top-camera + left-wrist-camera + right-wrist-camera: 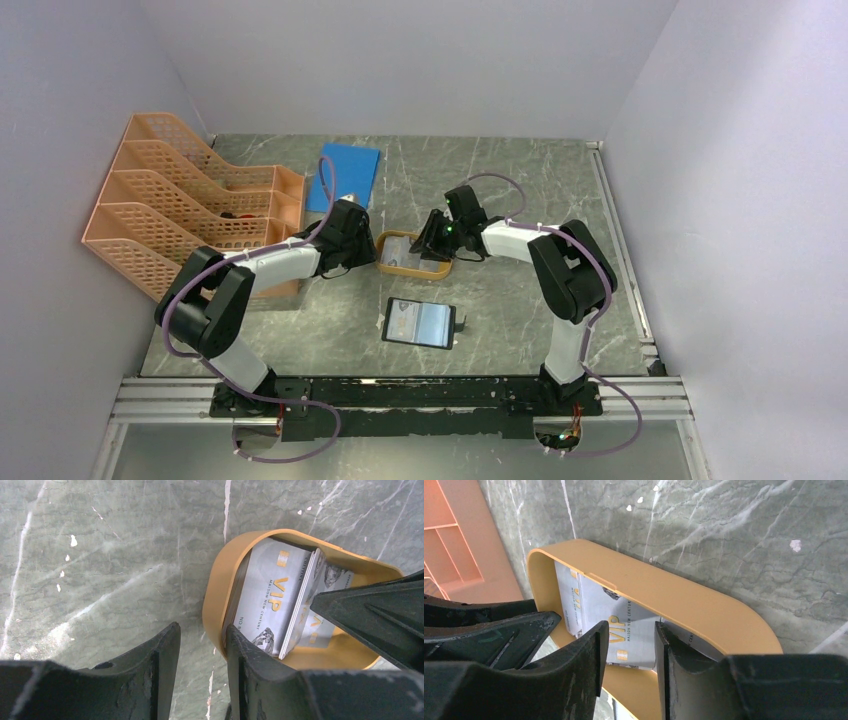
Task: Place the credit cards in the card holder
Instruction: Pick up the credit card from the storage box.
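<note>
Top external view: on the surface (520,180) the holder (420,322) lies open near the dish (410,272), on its near side. Both stand half-open, the left tool (202,630) astride the dish's rim and the right tool (630,630) over the cards (270,595) inside. Picking looks to be the step in hand, so next the right tool should pinch one card.

Table top (100,555): grey-green marble look, smooth, faint sheen, white veins.
Orange dish (212,590): plastic, smooth, matt.
Credit cards (270,595): silvery plastic, satin, gold print.
Card holder (419,322): black cover, glossy clear pockets.
Left gripper (202,627), right gripper (631,625): matt black plastic, scuffed edges.
File rack (180,200): peach plastic lattice.
</note>
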